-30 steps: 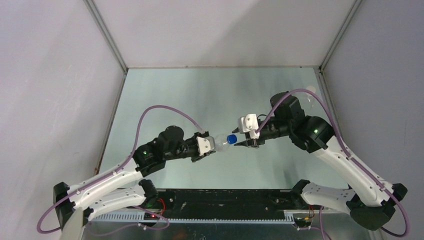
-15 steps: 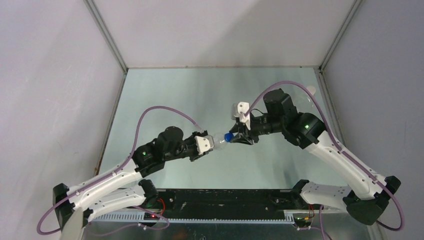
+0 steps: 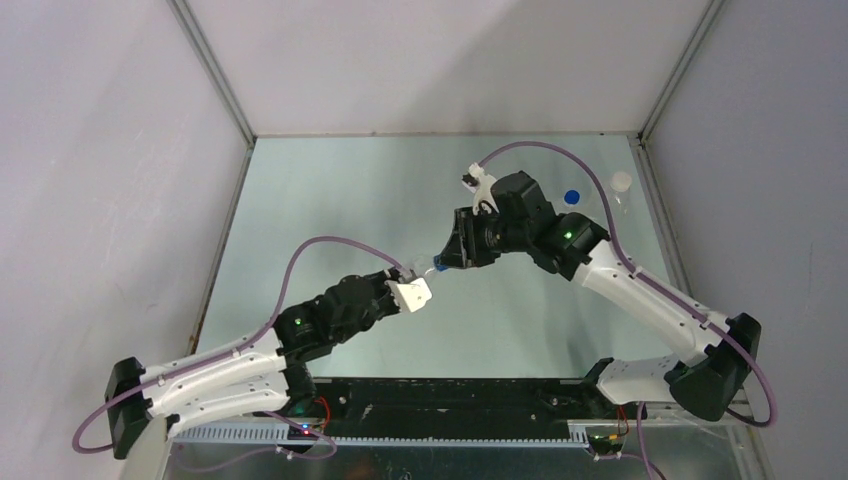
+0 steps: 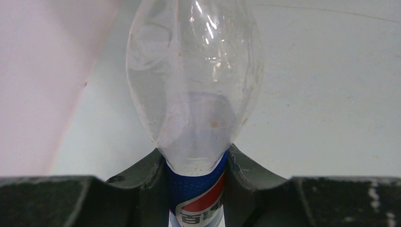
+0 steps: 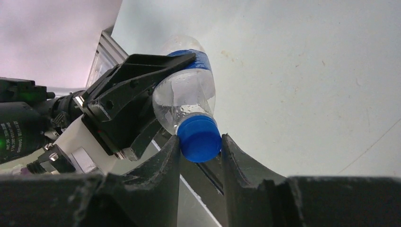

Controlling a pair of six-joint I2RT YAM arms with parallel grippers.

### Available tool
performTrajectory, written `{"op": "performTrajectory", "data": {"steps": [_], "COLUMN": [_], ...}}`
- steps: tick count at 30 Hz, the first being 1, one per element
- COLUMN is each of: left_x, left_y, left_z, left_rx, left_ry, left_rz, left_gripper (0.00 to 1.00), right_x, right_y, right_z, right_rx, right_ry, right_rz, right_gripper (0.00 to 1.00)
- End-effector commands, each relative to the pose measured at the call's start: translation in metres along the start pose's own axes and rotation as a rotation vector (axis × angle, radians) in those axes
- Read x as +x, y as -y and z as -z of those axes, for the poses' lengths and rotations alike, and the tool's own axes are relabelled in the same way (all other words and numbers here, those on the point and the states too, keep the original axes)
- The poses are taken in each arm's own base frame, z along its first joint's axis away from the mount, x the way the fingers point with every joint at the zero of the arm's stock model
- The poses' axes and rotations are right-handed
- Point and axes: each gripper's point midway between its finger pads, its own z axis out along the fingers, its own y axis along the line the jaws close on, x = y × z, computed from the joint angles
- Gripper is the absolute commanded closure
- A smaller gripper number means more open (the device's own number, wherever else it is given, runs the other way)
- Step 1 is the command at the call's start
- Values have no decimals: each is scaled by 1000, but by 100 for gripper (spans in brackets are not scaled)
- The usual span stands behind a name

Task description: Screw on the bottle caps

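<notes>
Both arms meet over the middle of the table [image 3: 330,190]. The left arm [image 3: 230,355] stretches low from its near-left base, running diagonally forward, its gripper aimed up and to the right. The right arm [image 3: 640,290] climbs from the near-right corner, leans inward, and its wrist turns the gripper down and to the left, nose to nose with the other.

The left gripper [image 4: 196,161] is clamped on the Pepsi bottle [image 4: 194,85], both black fingers pressed against the blue-red-white label [image 4: 196,208], with the clear body running out past the fingertips. In the right wrist view the bottle sits tilted, neck pointing down toward that camera.

The right gripper [image 5: 199,142] is closed around the blue cap [image 5: 198,136] that sits on the bottle's neck, one finger touching each side of it. So the bottle spans the gap between the two grippers, held at the label by the left and at the cap by the right.

Far right on the table, well apart from the action, stand a clear bottle with a blue cap [image 3: 572,197] and, just beyond it near the wall, one with a white cap [image 3: 621,181].
</notes>
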Motion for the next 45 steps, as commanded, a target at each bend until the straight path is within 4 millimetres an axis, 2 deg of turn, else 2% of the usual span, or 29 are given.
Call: {"op": "performTrajectory", "data": {"steps": [1,2,3,6,11,15,18,24,33,37,39,41,42,43,44,45], "left_x": [-50,-43,-39,-26,-43,-54,-62,-78,-82,-85,-86,-88,-86,-86,-84,-85], "left_y": [-28,-24,-22,-13,17,32,38,40,42,41,39,31,28,19,16,4], "left_z": [6,3,2,-2,7,12,14,14,16,17,16,12,10,6,5,2], "left_rx": [-85,-57,-40,71,308,421,460,485,504,497,486,440,418,363,338,272], "left_ry": [148,116,99,48,118,151,181,242,264,277,280,283,275,269,263,263], "left_rz": [4,7,10,40,66,78,92,113,118,123,126,132,147,155,168,175], "left_gripper": [76,76,76,77,77,77,77,77,77,77,77,77,78,78,79,79], "right_x": [-20,-20,-19,-10,14,30,38,43,40,40,40,39,36,34,28,24], "right_y": [-17,-25,-24,-30,-30,-34,-31,-35,-36,-38,-40,-42,-44,-44,-45,-43], "right_z": [5,14,17,36,62,79,79,78,68,65,63,62,59,58,54,51], "right_rx": [-53,-85,-90,-139,-238,-325,-356,-407,-418,-434,-440,-445,-441,-423,-407,-364], "right_ry": [105,115,118,116,69,62,64,88,85,80,80,80,87,81,97,93], "right_rz": [147,223,349,582,965,1156,1242,1281,1267,1242,1219,1172,1152,1077,1050,946], "right_gripper": [58,54,47,39,35,35,37,41,47,54,61,78,84,93,97,100]}}
